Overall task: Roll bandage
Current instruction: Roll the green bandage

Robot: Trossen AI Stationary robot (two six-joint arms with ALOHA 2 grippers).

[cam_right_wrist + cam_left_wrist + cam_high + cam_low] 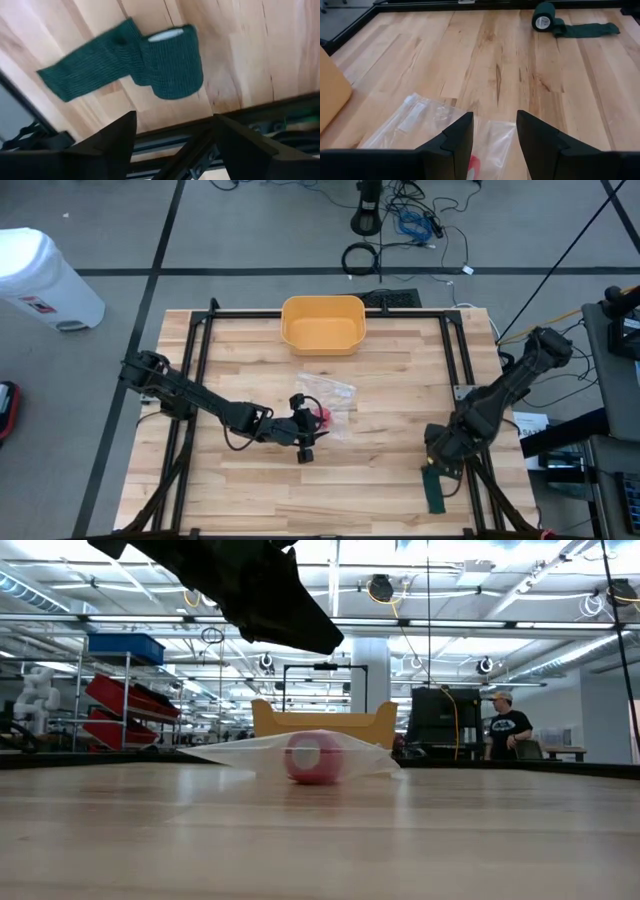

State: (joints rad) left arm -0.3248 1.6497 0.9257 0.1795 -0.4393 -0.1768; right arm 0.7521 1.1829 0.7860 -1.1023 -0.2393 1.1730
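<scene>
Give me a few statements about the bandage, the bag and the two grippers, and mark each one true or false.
1. The green bandage is fully rolled. False: a strip trails loose.
2. The right gripper is open, holding nothing. True.
3. The red roll lies in the yellow bin. False: it is inside the clear plastic bag on the table.
4. The left gripper is over the bag. True.

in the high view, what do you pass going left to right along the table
left pincer over the clear plastic bag → bare wood of the table → right pincer above the green bandage
</scene>
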